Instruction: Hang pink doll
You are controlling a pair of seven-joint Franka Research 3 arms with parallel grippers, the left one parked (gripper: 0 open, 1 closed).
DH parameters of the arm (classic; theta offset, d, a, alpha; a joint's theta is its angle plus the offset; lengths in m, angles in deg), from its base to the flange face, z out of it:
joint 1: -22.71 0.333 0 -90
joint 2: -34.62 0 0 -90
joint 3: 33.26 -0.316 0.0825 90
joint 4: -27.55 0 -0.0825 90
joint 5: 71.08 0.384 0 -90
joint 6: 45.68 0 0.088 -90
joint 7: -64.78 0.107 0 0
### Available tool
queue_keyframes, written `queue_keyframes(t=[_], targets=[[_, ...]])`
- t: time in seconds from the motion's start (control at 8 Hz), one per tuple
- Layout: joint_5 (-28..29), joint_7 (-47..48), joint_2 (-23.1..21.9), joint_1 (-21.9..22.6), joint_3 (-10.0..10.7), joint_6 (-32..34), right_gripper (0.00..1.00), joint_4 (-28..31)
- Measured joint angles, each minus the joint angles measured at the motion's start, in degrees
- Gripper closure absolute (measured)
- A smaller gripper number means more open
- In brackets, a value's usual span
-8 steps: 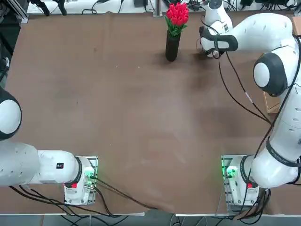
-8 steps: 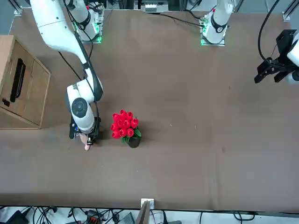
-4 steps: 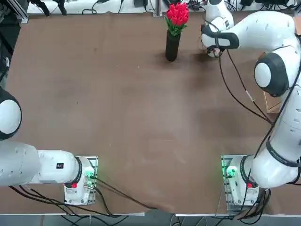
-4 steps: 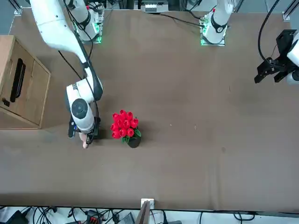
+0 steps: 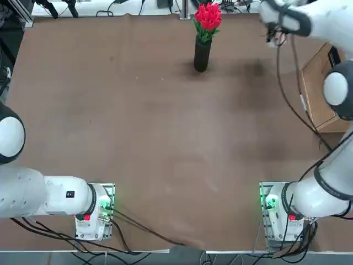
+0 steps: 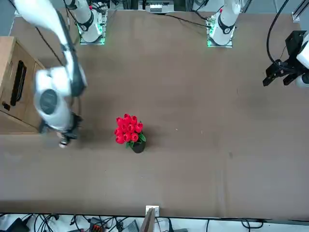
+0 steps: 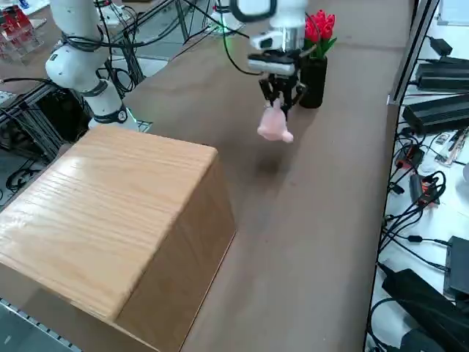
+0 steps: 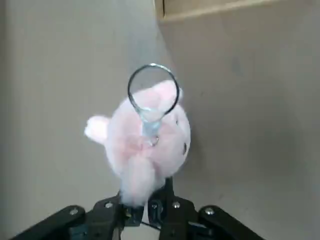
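Jaws: our right jaws are closed down on the doll, with one soft limb of it pinched between the tips and no gap that we can make out beyond its thickness.
Pink doll: we have the pink doll (image 7: 275,125) hanging below the jaws, clear of the surface (image 7: 293,242), its shadow lying apart beneath it.
Ring: a thin metal ring (image 8: 129,90) stands out from the doll's body on a clear tab, outside our grip and free to be threaded.
Step in hand: we judge this to be the carry, with the grasp made and the hanging not yet done.
Next move: we would bring the doll towards the wooden cabinet (image 7: 95,220), if its hanging point is there; we cannot see a hook. Then we should line up the ring, seat it and only afterwards let go. The soft body may swing or twist and spoil that alignment.
Right arm: we have the arm (image 6: 53,99) reaching out over the far right part of the surface, bent at the elbow, its wrist low and the jaws aimed downward, near the cabinet and to the right of the black vase (image 5: 202,54).
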State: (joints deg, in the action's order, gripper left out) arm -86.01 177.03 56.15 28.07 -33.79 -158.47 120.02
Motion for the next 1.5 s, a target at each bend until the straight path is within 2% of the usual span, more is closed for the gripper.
queue_keyframes(t=[0.25, 0.38, 0.5, 0.88, 1.12, 1.5], targets=[[3.87, -10.62, -4.78, -7.7, 0.1, 2.65, 0.92, 1.01], [4.84, -15.69, -6.12, -10.11, 0.11, 2.69, 0.92, 2.33], [5.67, -19.31, -6.88, -11.23, 0.11, 2.58, 0.92, 3.76], [13.56, -31.92, -8.84, -15.35, 0.13, 2.46, 0.92, 5.65], [15.14, -37.67, -10.99, -18.1, 0.15, 1.55, 0.92, 8.22], [15.94, -39.6, -12.54, -19.96, 0.13, -0.76, 0.94, 11.52]])
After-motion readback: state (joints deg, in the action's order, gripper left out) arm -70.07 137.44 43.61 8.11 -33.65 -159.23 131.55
